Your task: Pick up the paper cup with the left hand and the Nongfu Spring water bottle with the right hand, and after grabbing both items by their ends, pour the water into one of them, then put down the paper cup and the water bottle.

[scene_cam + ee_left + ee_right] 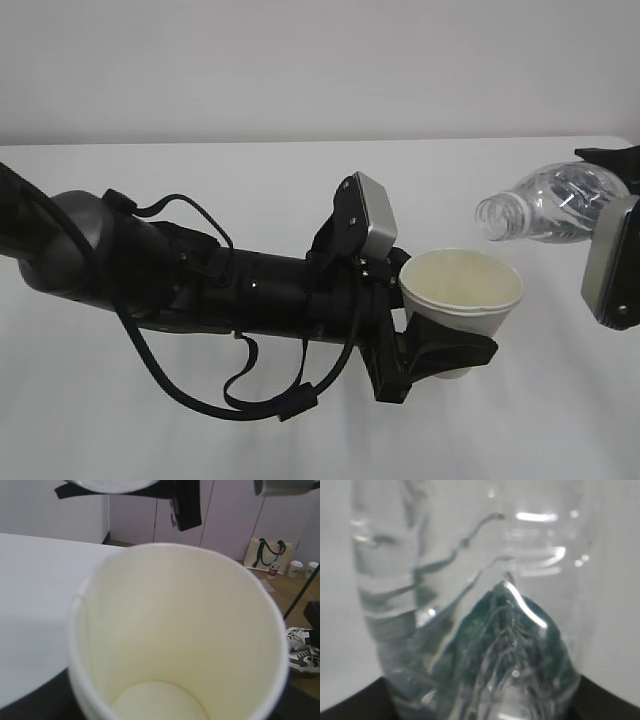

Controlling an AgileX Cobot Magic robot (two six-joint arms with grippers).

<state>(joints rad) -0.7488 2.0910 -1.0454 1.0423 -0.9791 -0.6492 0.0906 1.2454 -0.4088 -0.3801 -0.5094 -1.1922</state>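
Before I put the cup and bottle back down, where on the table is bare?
The white table is bare behind the left arm, up to the wall, and at front right below the paper cup and the tipped bottle. It is crowded in the middle, where the left arm and its cables stretch across, and at the right edge around the right pincer.

1. One paper cup.
2. One clear plastic bottle.
3. Two robot hands: the left hand and the right hand.
4. One white surface.
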